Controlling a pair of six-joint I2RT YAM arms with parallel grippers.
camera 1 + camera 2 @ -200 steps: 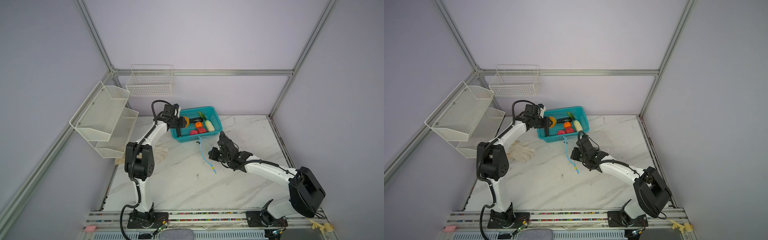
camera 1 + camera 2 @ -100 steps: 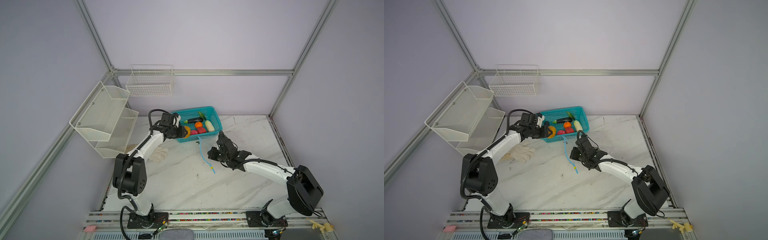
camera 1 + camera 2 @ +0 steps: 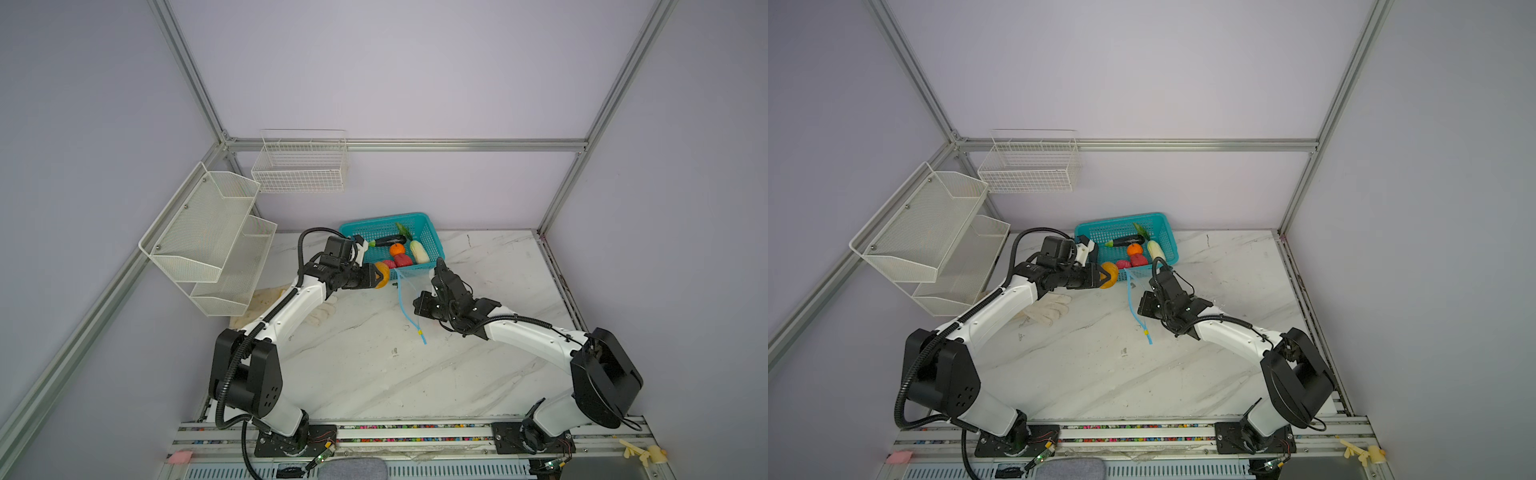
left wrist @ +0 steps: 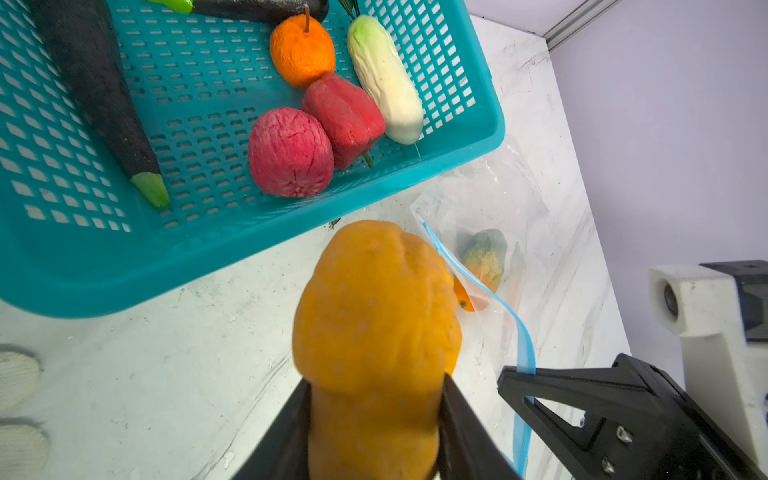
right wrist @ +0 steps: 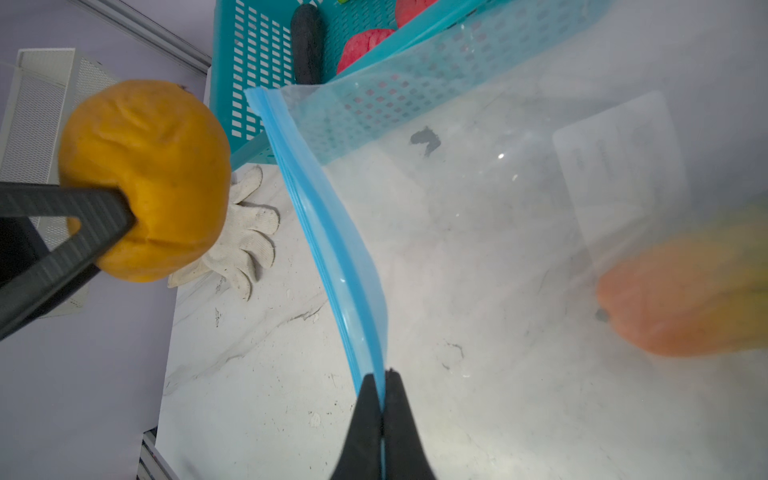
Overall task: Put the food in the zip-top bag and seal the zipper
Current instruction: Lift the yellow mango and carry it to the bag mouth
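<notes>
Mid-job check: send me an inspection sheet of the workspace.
Surface: white marbled tabletop, dark specks, no spill seen.
Job's things: yellow-orange toy mango held off the table near the clear plastic zip-top bag; one orange-green toy piece already inside; toy orange, pale cabbage, red piece, pink piece and dark eggplant in the teal plastic basket.
Clutter: white cotton glove on the tabletop.
Pincers: left pincer shut on the mango; right pincer shut on the bag's light-blue zipper strip.
Cables: black corrugated hose on each arm, none seen snagged.
Surroundings: white mesh shelves, white wire wall basket, aluminium frame.
</notes>
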